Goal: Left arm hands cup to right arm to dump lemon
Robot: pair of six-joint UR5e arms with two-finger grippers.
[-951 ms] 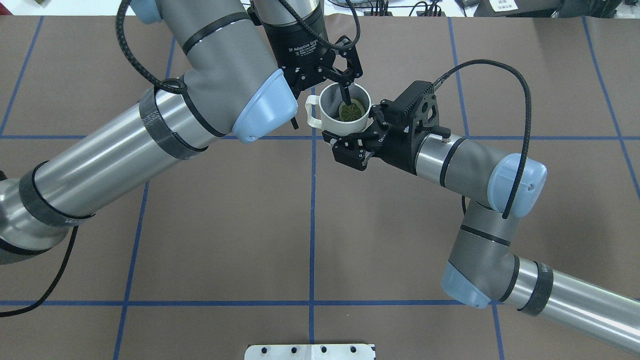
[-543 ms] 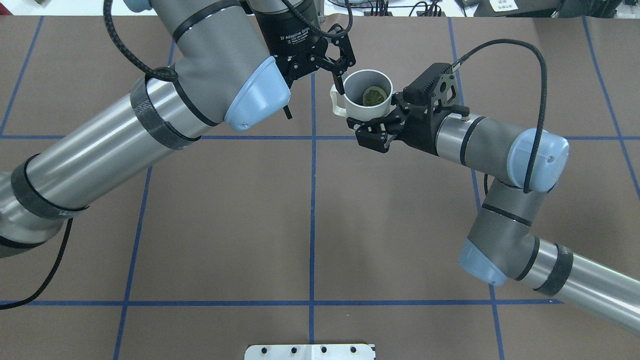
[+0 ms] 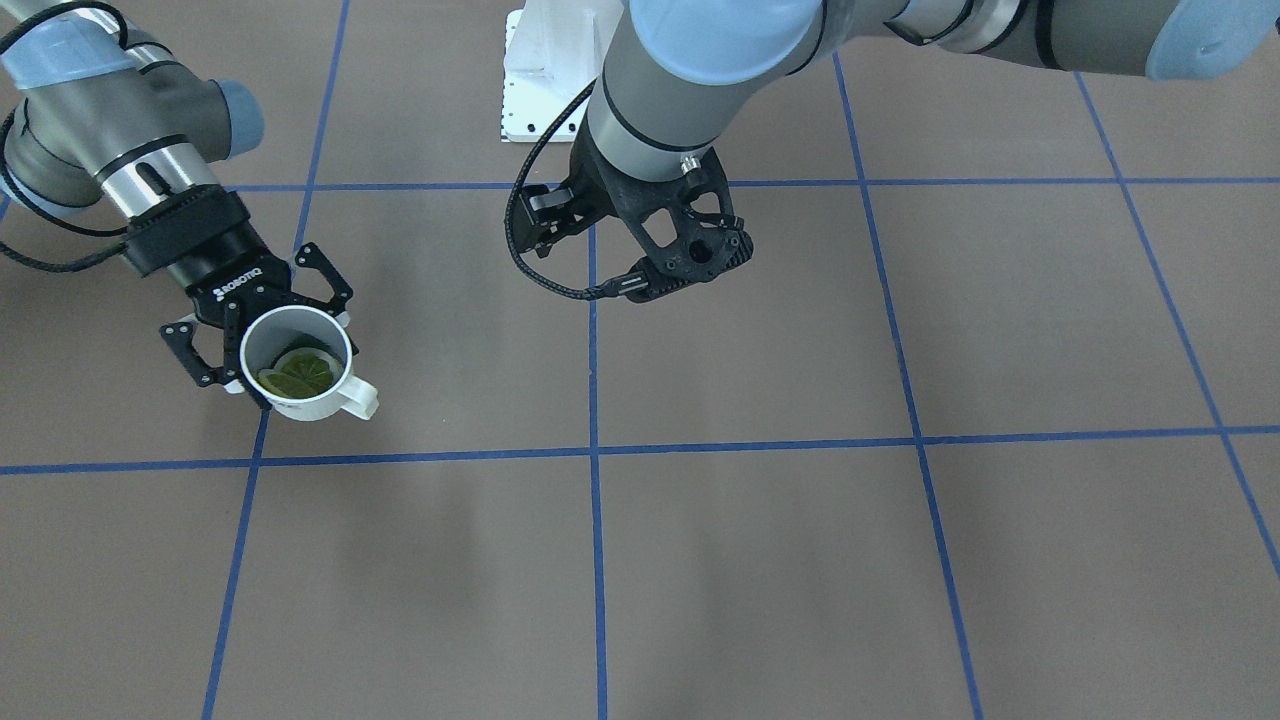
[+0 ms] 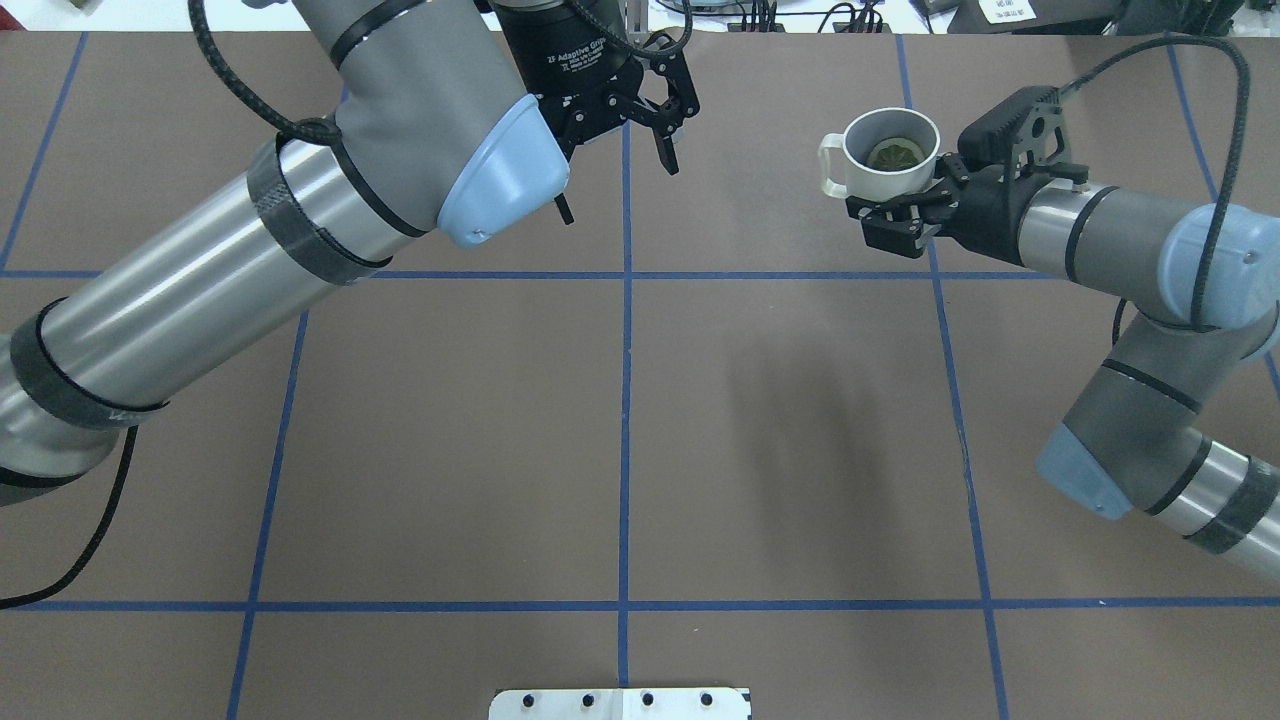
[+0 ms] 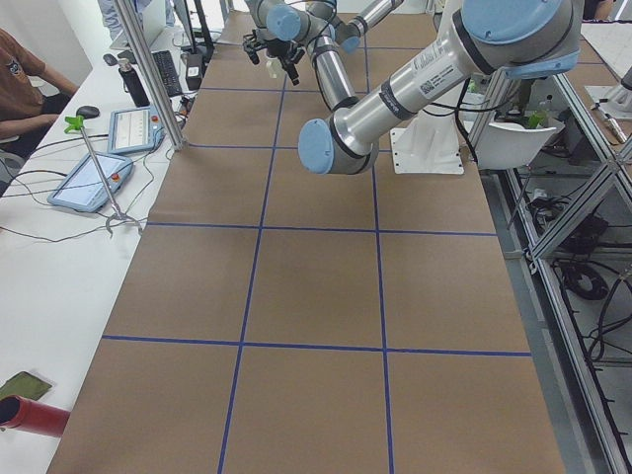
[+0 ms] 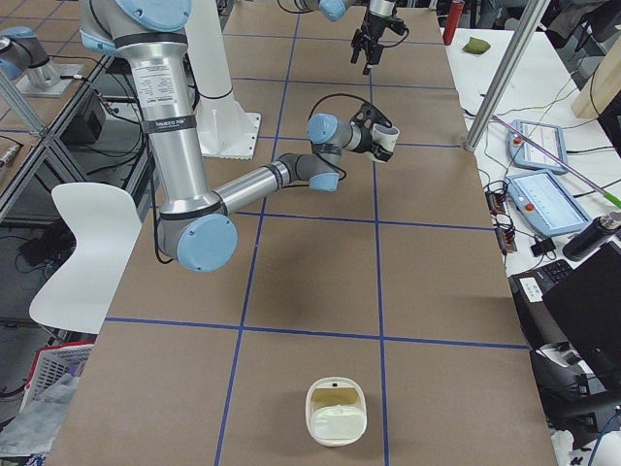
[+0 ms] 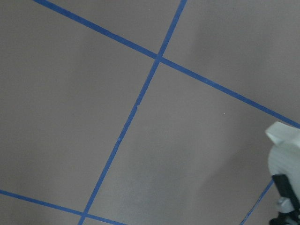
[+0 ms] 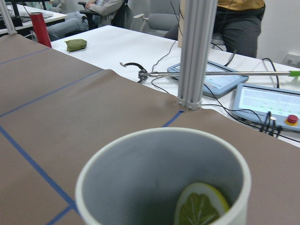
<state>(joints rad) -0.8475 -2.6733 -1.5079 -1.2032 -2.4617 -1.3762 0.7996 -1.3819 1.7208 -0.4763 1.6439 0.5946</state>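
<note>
The cream-white cup (image 4: 878, 184) is held upright above the table at the far right by my right gripper (image 4: 893, 200), which is shut around its wall. The cup's handle points toward the table's middle. The yellow-green lemon (image 4: 893, 153) lies inside it. The front-facing view shows the same cup (image 3: 322, 404), lemon (image 3: 295, 372) and ROBOTIQ-lettered right gripper (image 3: 285, 345). The right wrist view looks into the cup (image 8: 140, 178) onto the lemon (image 8: 201, 206). My left gripper (image 4: 668, 125) is open and empty at the far middle, well apart from the cup.
The brown table (image 4: 620, 420) carries a blue tape grid. A white base plate (image 4: 620, 703) sits at the robot's edge. A cream container (image 6: 335, 413) stands near the table's right end. A metal post (image 8: 197, 51), tablets and seated people are beyond the far edge.
The left gripper stayed open and barely moved. The right arm carried the cup with the lemon to the right, away from the left gripper.
</note>
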